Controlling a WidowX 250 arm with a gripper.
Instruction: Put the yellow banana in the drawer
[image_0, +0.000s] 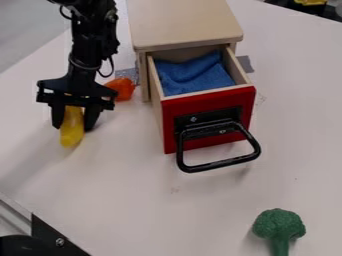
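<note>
Jaws of the gripper (73, 125) are closed around the yellow banana (71, 136), toward the surface's (127, 200) left edge; lift above the drawer's (207, 101) walls before crossing, then lower gently.

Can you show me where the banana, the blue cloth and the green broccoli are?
Banana (72, 131): camera view, on its lower end.
Blue cloth (195, 76): camera view, on its middle.
Green broccoli (278, 225): camera view, on its bumpy top.
</note>
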